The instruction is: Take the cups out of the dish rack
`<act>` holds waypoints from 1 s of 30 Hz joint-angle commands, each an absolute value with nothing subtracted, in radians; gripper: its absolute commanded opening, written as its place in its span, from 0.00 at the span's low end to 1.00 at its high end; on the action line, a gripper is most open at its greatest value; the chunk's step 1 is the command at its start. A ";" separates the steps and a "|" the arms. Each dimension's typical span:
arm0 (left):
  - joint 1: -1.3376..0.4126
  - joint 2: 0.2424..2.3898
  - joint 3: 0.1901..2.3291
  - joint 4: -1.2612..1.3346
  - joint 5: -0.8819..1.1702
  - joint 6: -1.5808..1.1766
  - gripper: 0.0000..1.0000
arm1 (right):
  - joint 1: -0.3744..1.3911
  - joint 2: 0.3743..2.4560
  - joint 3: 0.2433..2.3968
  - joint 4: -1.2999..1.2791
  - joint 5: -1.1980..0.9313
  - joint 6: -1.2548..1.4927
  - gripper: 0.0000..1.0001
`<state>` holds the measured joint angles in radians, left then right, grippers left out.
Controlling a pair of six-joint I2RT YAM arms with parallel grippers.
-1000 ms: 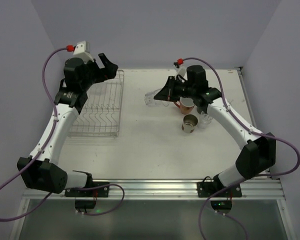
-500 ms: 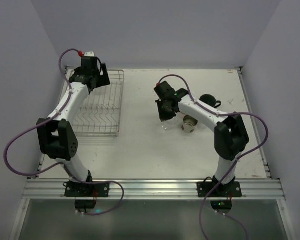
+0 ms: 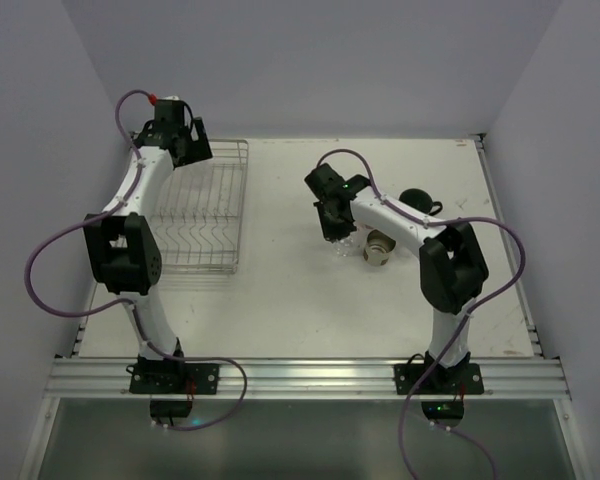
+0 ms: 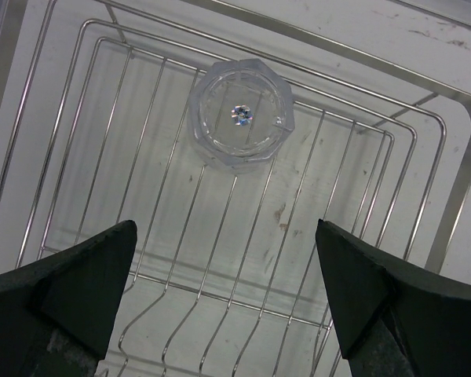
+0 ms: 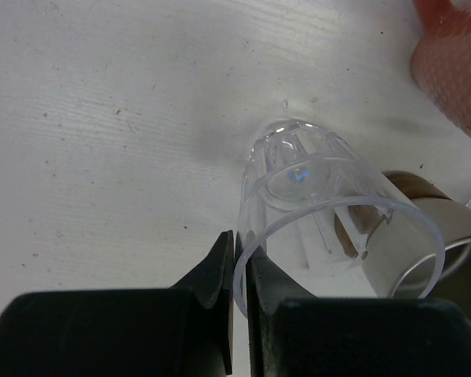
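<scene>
My left gripper (image 3: 187, 140) hangs open over the far end of the silver wire dish rack (image 3: 205, 235). In the left wrist view its fingers (image 4: 86, 290) stand wide apart above a clear faceted glass (image 4: 241, 114) that sits in the rack, and they touch nothing. My right gripper (image 5: 238, 243) is shut on the rim of another clear glass (image 5: 322, 204), one finger inside and one outside. That glass (image 3: 338, 247) is low over the table, slightly tilted, next to the tan metallic cup (image 3: 380, 247). I cannot tell if its base touches the table.
A dark green mug (image 3: 417, 203) stands on the table behind the right arm. A salmon-pink mug (image 5: 455, 55) shows at the top right of the right wrist view, close to the tan cup (image 5: 447, 236). Purple walls enclose the table at the back and sides.
The right gripper has carried its clear glass down and toward the tan cup. The left gripper has moved left and down, over the rack's far end, still open.
</scene>
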<state>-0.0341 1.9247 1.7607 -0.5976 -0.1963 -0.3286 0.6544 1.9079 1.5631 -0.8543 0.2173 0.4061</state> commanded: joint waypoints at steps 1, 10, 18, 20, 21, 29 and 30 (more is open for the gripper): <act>-0.009 1.960 1.827 -0.637 -0.157 -0.313 1.00 | 0.657 1.919 1.617 -0.851 0.232 0.385 0.02; -0.006 2.016 1.879 -0.661 -0.143 -0.302 1.00 | 0.657 1.956 1.658 -0.864 0.229 0.383 0.14; 0.000 2.086 1.966 -0.699 -0.127 -0.301 1.00 | 0.657 1.944 1.652 -0.864 0.227 0.382 0.28; 0.000 2.095 1.979 -0.704 -0.132 -0.298 1.00 | 0.657 1.945 1.654 -0.865 0.230 0.382 0.33; 0.000 2.106 1.989 -0.706 -0.136 -0.298 1.00 | 0.657 1.941 1.654 -0.864 0.233 0.382 0.36; 0.000 2.167 2.046 -0.721 -0.183 -0.285 1.00 | 0.664 1.846 1.626 -0.856 0.241 0.380 0.46; 0.000 2.174 2.052 -0.721 -0.184 -0.284 1.00 | 0.667 1.833 1.623 -0.856 0.241 0.382 0.47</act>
<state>-0.0086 2.1532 1.9926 -0.6991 -0.1612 -0.3168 0.6559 1.9335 1.6161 -0.8600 0.2188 0.3916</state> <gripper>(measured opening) 0.997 0.460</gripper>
